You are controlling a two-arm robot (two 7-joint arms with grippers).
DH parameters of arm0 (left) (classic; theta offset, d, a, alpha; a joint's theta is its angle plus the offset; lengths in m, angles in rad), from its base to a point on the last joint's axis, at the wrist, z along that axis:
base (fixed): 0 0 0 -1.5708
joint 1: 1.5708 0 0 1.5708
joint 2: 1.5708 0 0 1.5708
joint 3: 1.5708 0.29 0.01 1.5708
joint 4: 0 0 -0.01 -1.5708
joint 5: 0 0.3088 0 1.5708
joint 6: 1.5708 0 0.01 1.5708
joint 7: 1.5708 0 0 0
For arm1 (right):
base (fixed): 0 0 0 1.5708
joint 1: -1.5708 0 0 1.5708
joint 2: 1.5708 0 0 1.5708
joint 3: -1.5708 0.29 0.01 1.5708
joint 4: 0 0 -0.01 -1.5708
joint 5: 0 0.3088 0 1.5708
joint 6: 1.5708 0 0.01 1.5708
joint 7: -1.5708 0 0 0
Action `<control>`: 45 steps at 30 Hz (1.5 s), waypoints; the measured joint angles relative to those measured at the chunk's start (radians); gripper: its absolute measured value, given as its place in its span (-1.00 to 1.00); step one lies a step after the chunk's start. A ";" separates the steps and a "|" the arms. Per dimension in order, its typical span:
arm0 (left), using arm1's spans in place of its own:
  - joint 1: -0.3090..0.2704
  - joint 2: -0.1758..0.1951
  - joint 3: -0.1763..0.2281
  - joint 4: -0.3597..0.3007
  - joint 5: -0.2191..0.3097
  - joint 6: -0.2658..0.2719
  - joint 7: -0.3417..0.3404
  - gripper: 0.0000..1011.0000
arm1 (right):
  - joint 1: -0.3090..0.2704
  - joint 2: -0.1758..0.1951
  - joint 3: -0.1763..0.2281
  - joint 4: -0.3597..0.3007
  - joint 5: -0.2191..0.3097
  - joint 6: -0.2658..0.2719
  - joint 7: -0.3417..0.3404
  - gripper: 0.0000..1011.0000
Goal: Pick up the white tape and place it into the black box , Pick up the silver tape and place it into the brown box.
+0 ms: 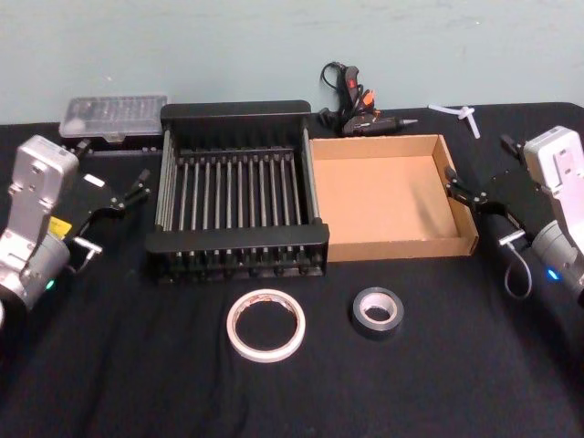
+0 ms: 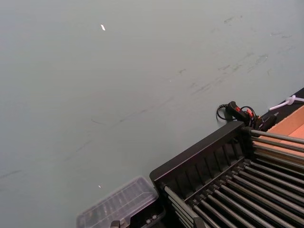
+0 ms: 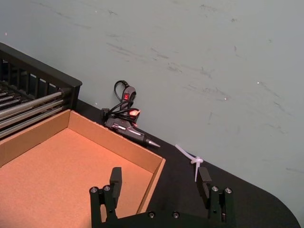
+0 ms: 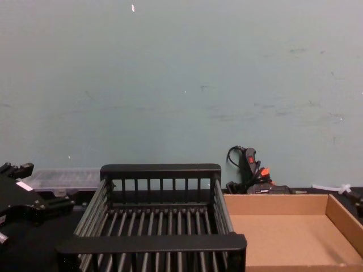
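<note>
Tape of both kinds lies on the black tablecloth (image 1: 109, 365) in the head view. The white tape (image 1: 265, 325) rests flat at about 6 o'clock from the black box (image 1: 239, 187), just in front of its near wall. The silver tape (image 1: 376, 311) sits at 3 o'clock from the white ring, close by but apart, and at 6 o'clock from the brown box (image 1: 392, 196). The two boxes stand side by side, touching, the brown one at 3 o'clock from the black one. The left gripper (image 1: 139, 190) hangs at 9 o'clock from the black box, its fingers spread, holding nothing. The right gripper (image 1: 453, 185) hangs at 3 o'clock from the brown box, by its right wall. A clear plastic case (image 1: 114, 114) lies at 11 o'clock from the black box; a glue gun (image 1: 356, 105) lies at 12 o'clock from the brown box.

In the left wrist view, the black box (image 2: 199, 164) shows its far corner and barred floor, with the clear plastic case (image 2: 118, 204) beside it.

In the right wrist view, the right gripper (image 3: 159, 183) holds its fingers wide apart and empty over the brown box's (image 3: 156, 166) corner, the glue gun (image 3: 126, 121) beyond.

In the chest view, the black box (image 4: 159, 170) stands with the brown box (image 4: 283, 204) at its 3 o'clock.
</note>
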 joint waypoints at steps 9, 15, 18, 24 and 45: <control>0.000 0.000 0.000 0.000 0.000 0.000 0.000 0.98 | 0.000 0.000 0.000 0.000 0.000 0.000 0.000 0.98; 0.000 0.000 0.000 0.000 0.000 0.000 0.000 0.98 | 0.000 0.000 0.000 0.000 0.000 0.000 0.000 0.98; 0.000 0.000 0.000 0.000 0.000 0.000 0.000 0.98 | 0.000 0.000 0.000 0.000 0.000 0.000 0.000 0.98; 0.000 0.000 0.000 0.000 0.000 0.000 0.000 0.98 | 0.000 0.000 0.000 0.000 0.000 0.000 0.000 0.98; 0.000 0.000 0.000 0.000 0.000 0.000 0.000 0.98 | -0.001 -0.001 0.002 0.000 0.000 0.000 0.002 0.98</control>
